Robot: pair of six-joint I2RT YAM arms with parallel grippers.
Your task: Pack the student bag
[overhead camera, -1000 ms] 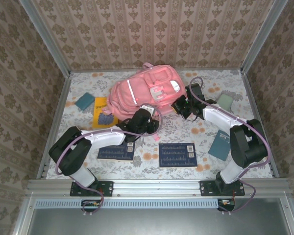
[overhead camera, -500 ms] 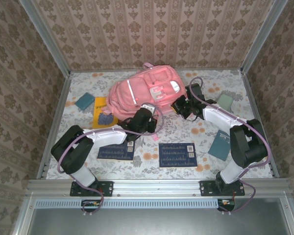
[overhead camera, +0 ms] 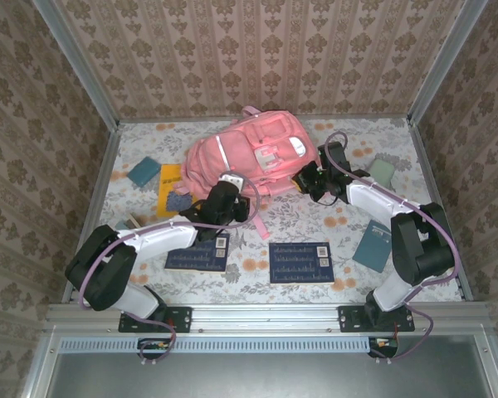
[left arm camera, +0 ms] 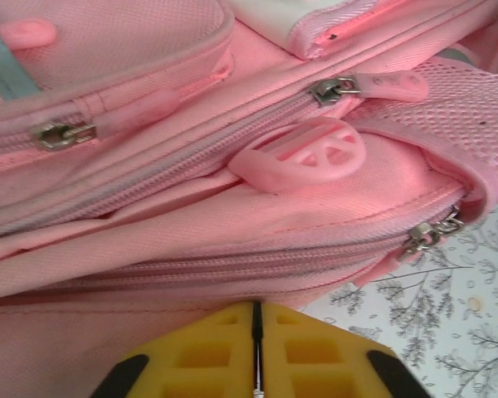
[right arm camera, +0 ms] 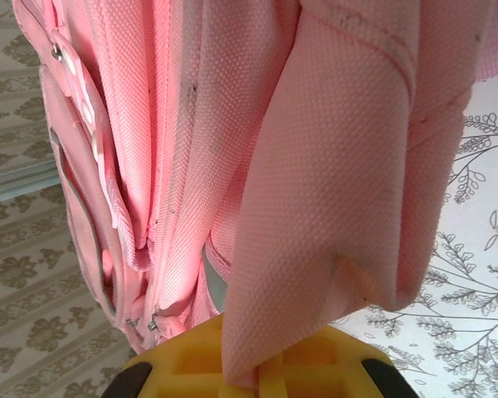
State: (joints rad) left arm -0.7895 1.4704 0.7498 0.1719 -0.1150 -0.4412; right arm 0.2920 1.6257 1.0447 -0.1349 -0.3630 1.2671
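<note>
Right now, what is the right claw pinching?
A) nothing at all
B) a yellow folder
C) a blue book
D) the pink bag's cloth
D: in the right wrist view, a fold of the pink student bag hangs down into the right claw, which is shut on it.

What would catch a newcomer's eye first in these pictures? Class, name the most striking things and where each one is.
The big pink student bag lies at the far middle of the flowered table and stands out first. The right gripper pinches a fold of its fabric on the bag's right side, while the left gripper, fingers together, sits close before its zip pockets. A dark blue book lies nearer the arms.
</note>
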